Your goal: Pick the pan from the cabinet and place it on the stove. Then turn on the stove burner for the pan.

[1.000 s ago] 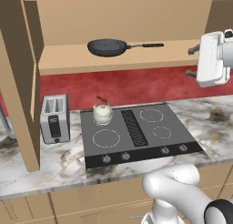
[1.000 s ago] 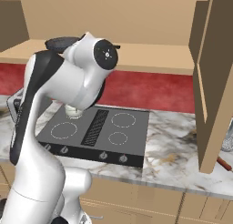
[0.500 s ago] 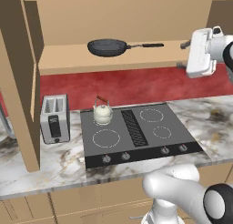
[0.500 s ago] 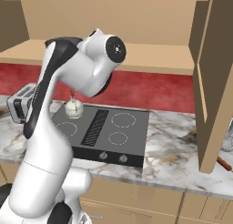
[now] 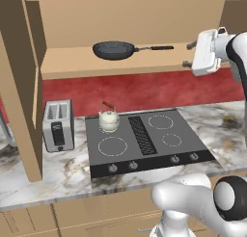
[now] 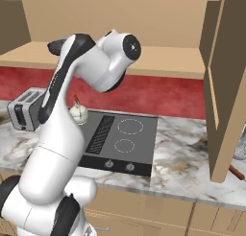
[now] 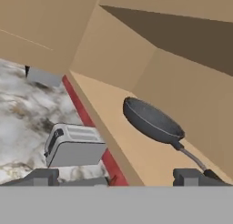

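No readable text, label, brand, number or sign is showing anywhere in these views (the surfaces are all rendering as plain colour or marble pattern, with only thin white rings drawn on the black glass).

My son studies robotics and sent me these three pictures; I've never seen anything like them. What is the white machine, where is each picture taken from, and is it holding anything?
It is a white robot arm in a simulated kitchen. Two pictures come from cameras behind it, left and right; the third looks along its claw. The claw is open, empty, and level with the cabinet shelf, right of the pan lying there. Below, the stove carries a cream kettle, and a toaster stands on the marble counter.
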Available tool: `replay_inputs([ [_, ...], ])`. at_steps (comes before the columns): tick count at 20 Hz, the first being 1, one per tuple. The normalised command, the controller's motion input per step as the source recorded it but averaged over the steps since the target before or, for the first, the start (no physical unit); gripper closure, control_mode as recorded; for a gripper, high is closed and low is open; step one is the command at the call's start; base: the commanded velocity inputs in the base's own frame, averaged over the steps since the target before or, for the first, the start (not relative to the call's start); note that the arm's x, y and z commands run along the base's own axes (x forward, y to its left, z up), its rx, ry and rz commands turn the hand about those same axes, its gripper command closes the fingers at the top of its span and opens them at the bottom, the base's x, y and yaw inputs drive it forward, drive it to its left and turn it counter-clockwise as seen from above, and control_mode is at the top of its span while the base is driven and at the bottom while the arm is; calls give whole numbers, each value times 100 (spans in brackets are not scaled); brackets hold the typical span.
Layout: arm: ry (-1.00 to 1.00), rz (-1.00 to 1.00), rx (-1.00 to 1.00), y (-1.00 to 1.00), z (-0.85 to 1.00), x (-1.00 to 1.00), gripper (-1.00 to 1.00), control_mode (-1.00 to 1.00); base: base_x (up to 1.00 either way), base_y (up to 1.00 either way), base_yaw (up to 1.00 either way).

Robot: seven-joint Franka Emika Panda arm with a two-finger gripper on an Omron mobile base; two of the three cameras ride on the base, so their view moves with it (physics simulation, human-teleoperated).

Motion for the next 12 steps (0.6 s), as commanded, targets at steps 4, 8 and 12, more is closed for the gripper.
replay_inputs([
  [4, 15, 0, 0, 0, 0, 53, -100, -100, 0, 0, 0],
  [8, 13, 2, 0, -10, 0, 39, -100, -100, 0, 0, 0],
  [12, 0, 8, 1, -22, 0, 32, -100, -100, 0, 0, 0],
])
